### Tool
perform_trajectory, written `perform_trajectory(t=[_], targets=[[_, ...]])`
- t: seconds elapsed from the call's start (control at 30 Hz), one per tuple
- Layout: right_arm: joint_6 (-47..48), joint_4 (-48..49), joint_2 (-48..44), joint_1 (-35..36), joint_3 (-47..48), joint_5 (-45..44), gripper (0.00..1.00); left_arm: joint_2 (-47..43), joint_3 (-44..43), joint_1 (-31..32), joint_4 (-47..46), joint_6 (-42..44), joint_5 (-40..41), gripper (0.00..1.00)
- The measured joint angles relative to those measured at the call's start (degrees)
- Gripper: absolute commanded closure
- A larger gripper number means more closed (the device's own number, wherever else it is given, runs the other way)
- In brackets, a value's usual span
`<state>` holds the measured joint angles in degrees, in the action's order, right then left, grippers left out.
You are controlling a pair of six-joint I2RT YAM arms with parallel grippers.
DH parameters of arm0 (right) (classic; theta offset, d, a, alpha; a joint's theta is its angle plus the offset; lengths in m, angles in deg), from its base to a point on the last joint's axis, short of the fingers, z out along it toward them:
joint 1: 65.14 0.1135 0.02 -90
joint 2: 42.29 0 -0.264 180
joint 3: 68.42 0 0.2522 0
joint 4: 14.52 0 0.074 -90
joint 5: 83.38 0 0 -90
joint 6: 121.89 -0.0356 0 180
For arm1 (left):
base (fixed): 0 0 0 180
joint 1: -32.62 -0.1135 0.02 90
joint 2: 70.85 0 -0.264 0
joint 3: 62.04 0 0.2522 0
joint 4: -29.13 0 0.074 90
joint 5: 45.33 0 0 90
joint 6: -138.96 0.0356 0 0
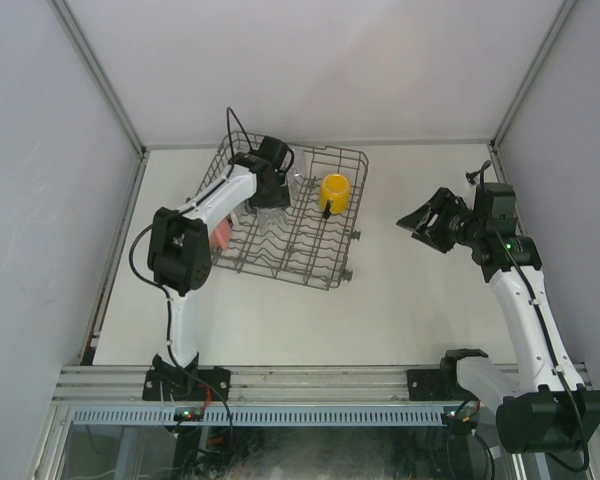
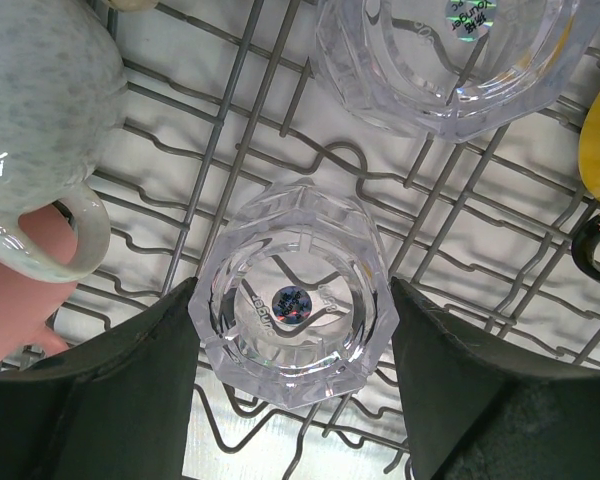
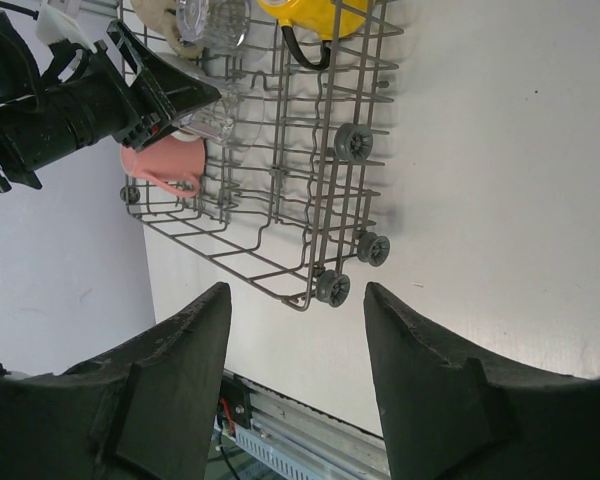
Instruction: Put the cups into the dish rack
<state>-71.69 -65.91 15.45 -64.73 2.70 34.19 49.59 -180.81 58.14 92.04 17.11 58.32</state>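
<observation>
Pink mug (image 1: 220, 235) and white mug (image 2: 40, 110) already fill the left end of the dish rack (image 1: 315, 262). Mid-frame, the left gripper (image 2: 292, 310) pinches a clear glass tumbler (image 2: 292, 265) from both sides. It looks mouth-down, for draining I guess. A second glass (image 2: 450, 60) and the yellow mug (image 1: 334, 190) crowd the upper right. The right gripper (image 1: 422, 222) hangs wide and empty over the table (image 1: 400, 310), well apart from the rack's wheeled edge.
</observation>
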Motion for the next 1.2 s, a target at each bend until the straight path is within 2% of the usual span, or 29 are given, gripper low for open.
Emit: perform_trajectory(t=[0.13,0.17,0.2,0.33,0.57,0.77,1.0,1.2], targets=[[0.0,0.0,0.0,0.0,0.0,0.0,0.45,0.0,0.0,0.3,0.0,0.0,0.5,0.30],[0.0,0.0,0.0,0.0,0.0,0.0,0.44,0.0,0.1,0.5,-0.1,0.0,0.7,0.20],[0.0,0.0,0.0,0.0,0.0,0.0,0.44,0.0,0.2,0.6,-0.1,0.0,0.9,0.14],[0.0,0.0,0.0,0.5,-0.1,-0.1,0.44,0.0,1.1,1.1,-1.2,-0.5,0.6,0.00],[0.0,0.0,0.2,3.0,-0.7,-0.9,0.43,-1.2,3.5,1.6,-1.9,-1.1,-0.3,0.00],[0.0,0.5,3.2,7.8,-0.7,-3.4,0.43,-7.7,3.8,1.6,-1.1,-1.6,-0.1,0.00],[0.0,0.8,13.2,15.2,1.0,-10.6,0.44,-16.9,-1.3,1.1,2.6,-1.6,0.8,0.00],[0.0,0.9,23.0,23.6,5.4,-17.5,0.46,-27.4,0.7,0.4,4.3,-1.6,0.5,0.00]])
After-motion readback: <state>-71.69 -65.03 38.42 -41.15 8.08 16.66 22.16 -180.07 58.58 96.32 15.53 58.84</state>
